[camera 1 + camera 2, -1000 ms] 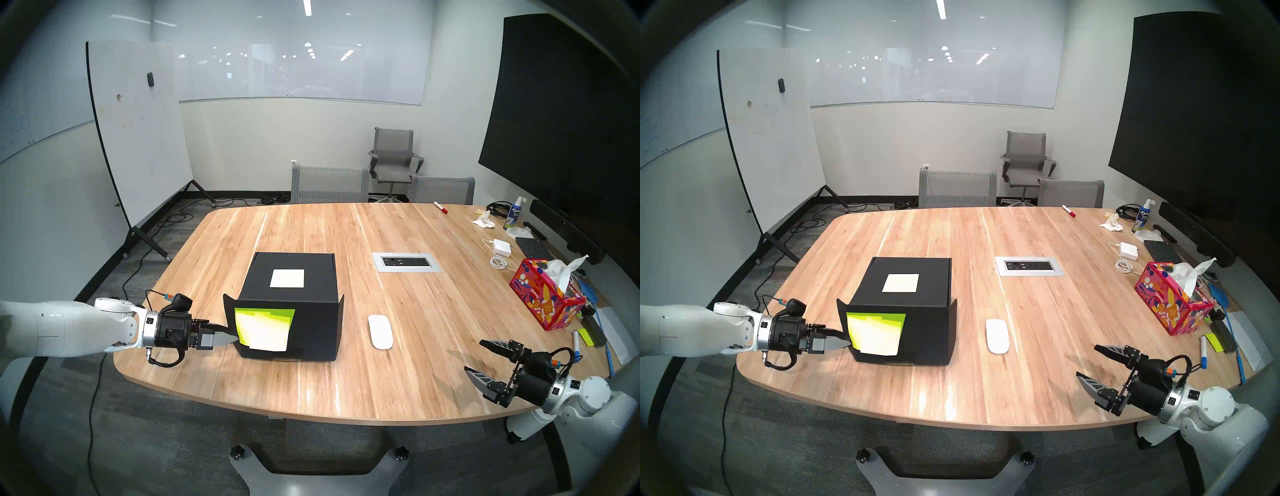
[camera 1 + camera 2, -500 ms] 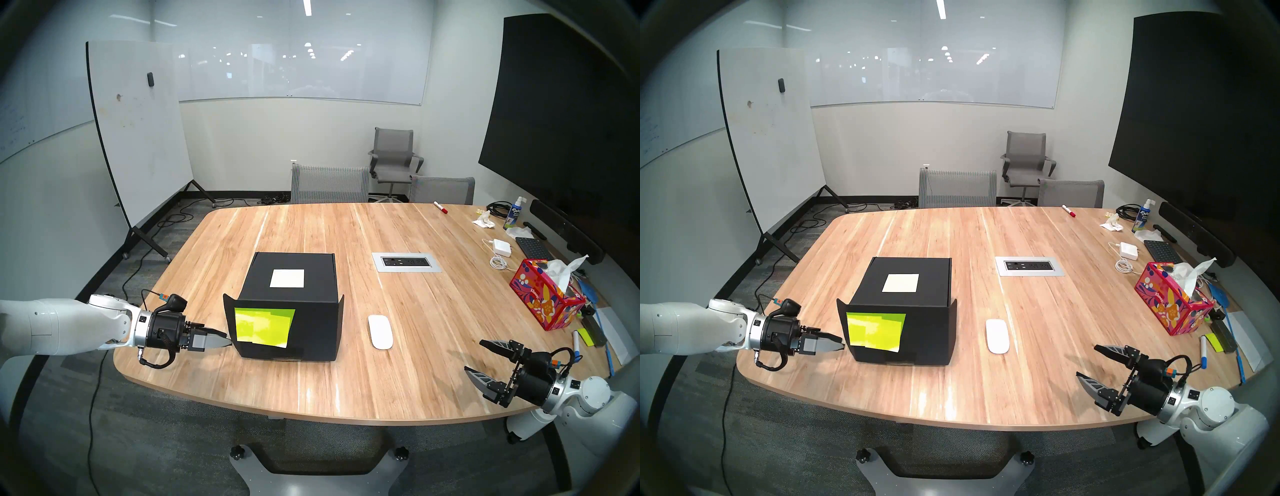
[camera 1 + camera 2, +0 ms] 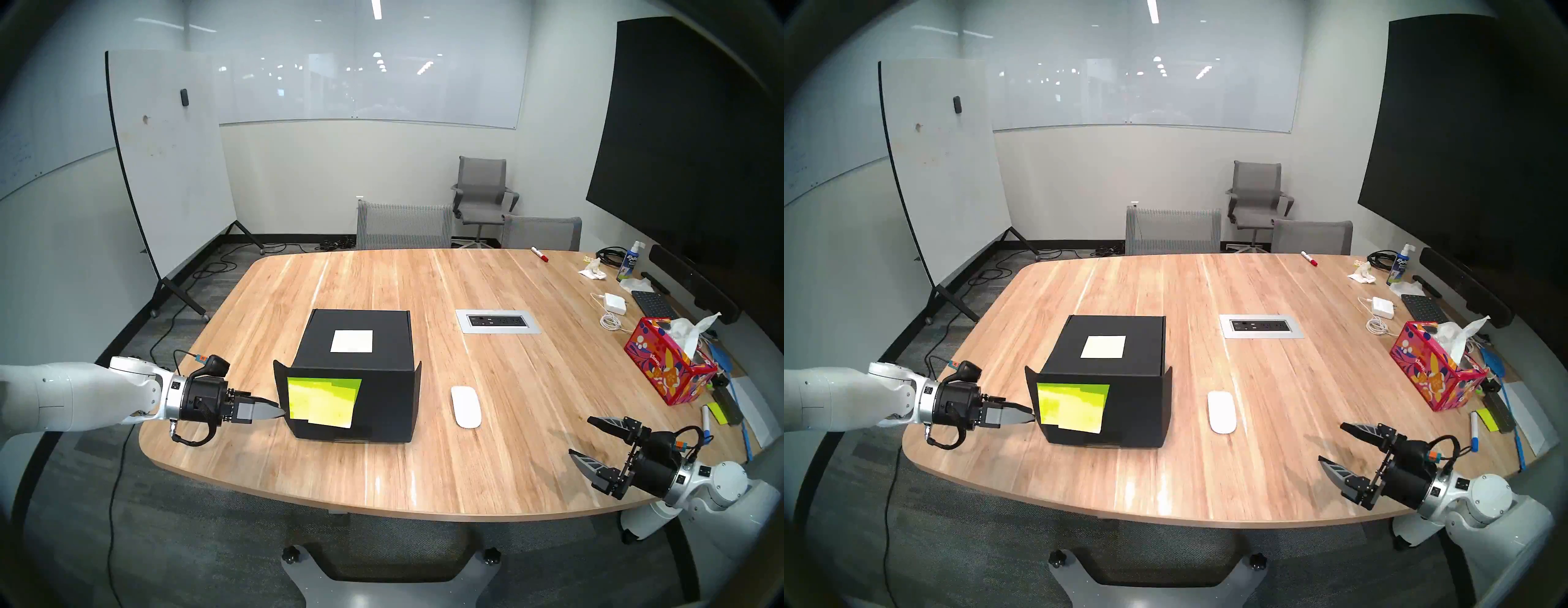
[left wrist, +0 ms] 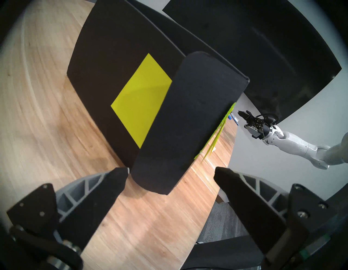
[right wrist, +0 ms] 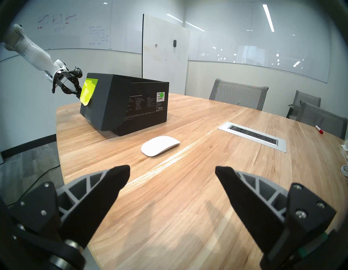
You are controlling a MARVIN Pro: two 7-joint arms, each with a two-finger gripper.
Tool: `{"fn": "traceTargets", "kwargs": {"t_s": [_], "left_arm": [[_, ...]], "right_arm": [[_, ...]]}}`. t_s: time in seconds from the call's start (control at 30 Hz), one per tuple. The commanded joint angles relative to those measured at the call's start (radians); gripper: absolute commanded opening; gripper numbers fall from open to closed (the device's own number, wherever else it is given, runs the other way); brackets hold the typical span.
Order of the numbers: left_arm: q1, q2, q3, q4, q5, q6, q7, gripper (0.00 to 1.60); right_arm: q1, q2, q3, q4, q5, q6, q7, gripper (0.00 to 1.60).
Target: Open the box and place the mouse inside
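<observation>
The black box (image 3: pixel 384 399) (image 3: pixel 1136 403) (image 5: pixel 131 94) stands on the wooden table with its lid down and a white label (image 3: pixel 351 341) on top. Yellow-green sticky notes (image 3: pixel 322 399) cover its front flap. My left gripper (image 3: pixel 275 412) (image 3: pixel 1028 418) (image 4: pixel 172 170) is open at the box's front left corner. The rounded side flap (image 4: pixel 188 122) reaches in between its fingers, close to one fingertip. The white mouse (image 3: pixel 466 406) (image 3: pixel 1222 412) (image 5: pixel 160 145) lies right of the box. My right gripper (image 3: pixel 580 436) (image 3: pixel 1332 441) (image 5: pixel 172 168) hovers open and empty, short of the mouse.
A silver power outlet panel (image 3: pixel 498 321) is set into the table behind the mouse. A red floral tissue box (image 3: pixel 666 365), a white power adapter (image 3: pixel 616 303), a keyboard (image 3: pixel 653 305) and markers crowd the right edge. Chairs (image 3: pixel 403 225) line the far side.
My left gripper has barely moved and still sits at the side flap. The right arm, box and mouse have not moved.
</observation>
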Motion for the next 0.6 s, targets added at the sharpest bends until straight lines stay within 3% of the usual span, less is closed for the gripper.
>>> {"fn": "traceTargets", "kwargs": {"t_s": [0.0,0.23,0.57], "left_arm": [[0.006,-0.026,-0.019,0.007,-0.029,-0.036,0.005,1.6],[0.005,-0.033,-0.018,0.012,-0.032,-0.037,0.008,1.6],[-0.034,0.001,0.004,-0.012,0.018,0.049,-0.016,1.6]], "right_arm": [[0.0,0.0,0.004,-0.003,0.002,0.0,0.0,1.6],[0.0,0.0,0.004,-0.003,0.002,0.0,0.0,1.6],[0.0,0.0,0.004,-0.003,0.002,0.0,0.0,1.6]]}}
